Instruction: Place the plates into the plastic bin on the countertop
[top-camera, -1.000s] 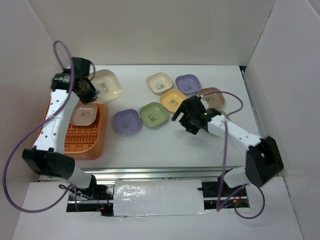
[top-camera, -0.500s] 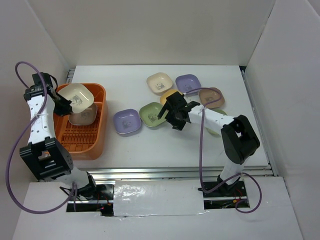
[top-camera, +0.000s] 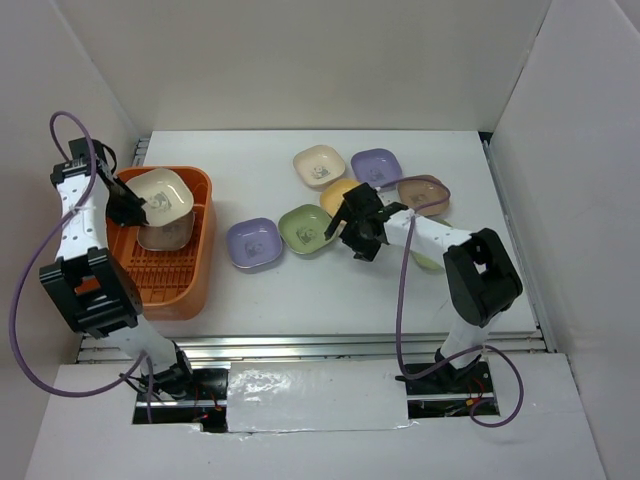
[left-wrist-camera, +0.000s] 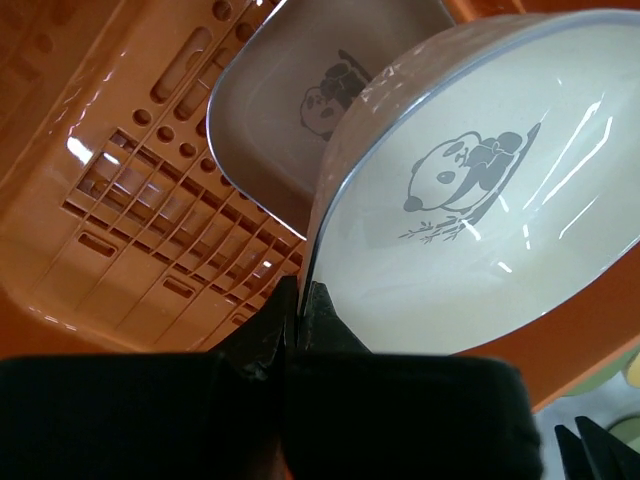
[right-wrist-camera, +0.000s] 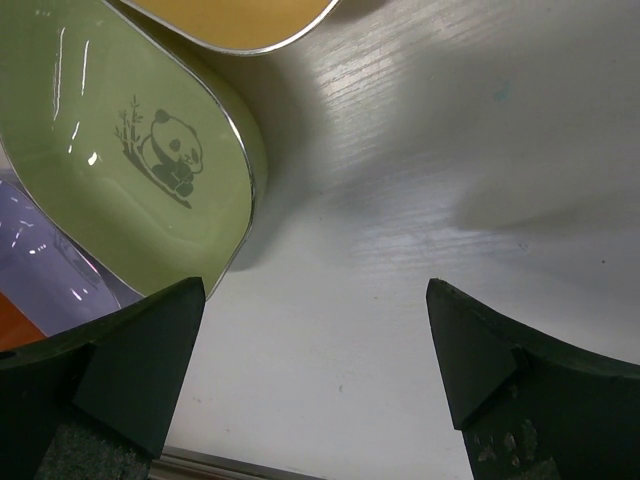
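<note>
My left jaws pinch the cream plate (left-wrist-camera: 480, 200) by its thin rim, tilted over the orange bin (top-camera: 175, 280). I judge it light, stiff and slick. Right jaws gape beside the green plate (right-wrist-camera: 130, 160).

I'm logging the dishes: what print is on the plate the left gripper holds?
Grey panda with bamboo, on the cream plate; clearest in left wrist view.

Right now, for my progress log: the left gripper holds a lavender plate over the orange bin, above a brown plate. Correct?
No: the left gripper holds a cream plate, not lavender, as the left wrist view shows; the rest stands.
</note>
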